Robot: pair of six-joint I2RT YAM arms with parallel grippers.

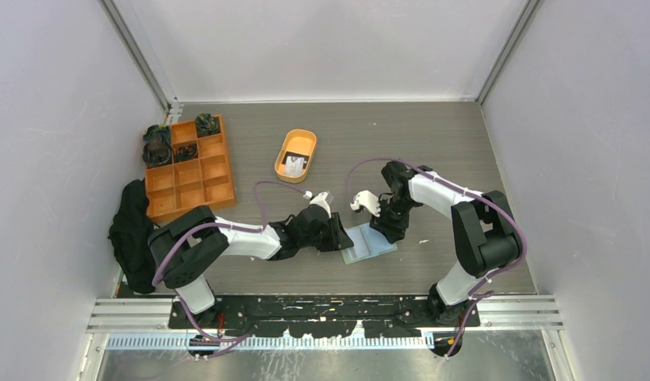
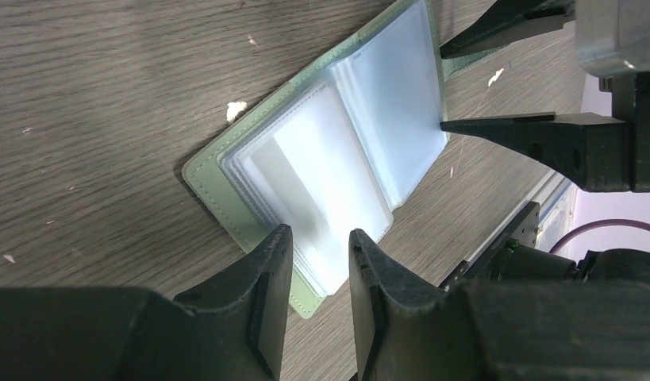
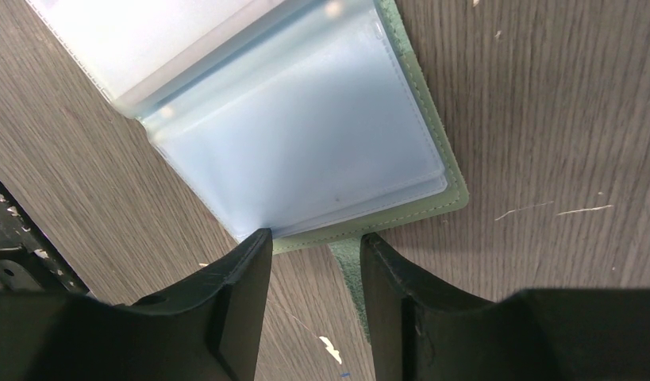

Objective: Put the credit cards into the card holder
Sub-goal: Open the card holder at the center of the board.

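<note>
Top external view: high above and behind the card holder (image 1: 369,242), tilted down, taking in the whole table (image 1: 432,143) from afar. Left wrist view: close beside the card holder's left edge, looking across it. Right wrist view: close over its right edge, looking steeply down. All three share one thing — the open card holder.

arms (image 1: 432,189): white, black joints | cables (image 1: 266,183): purple | left end effector (image 2: 318,234): black
</note>
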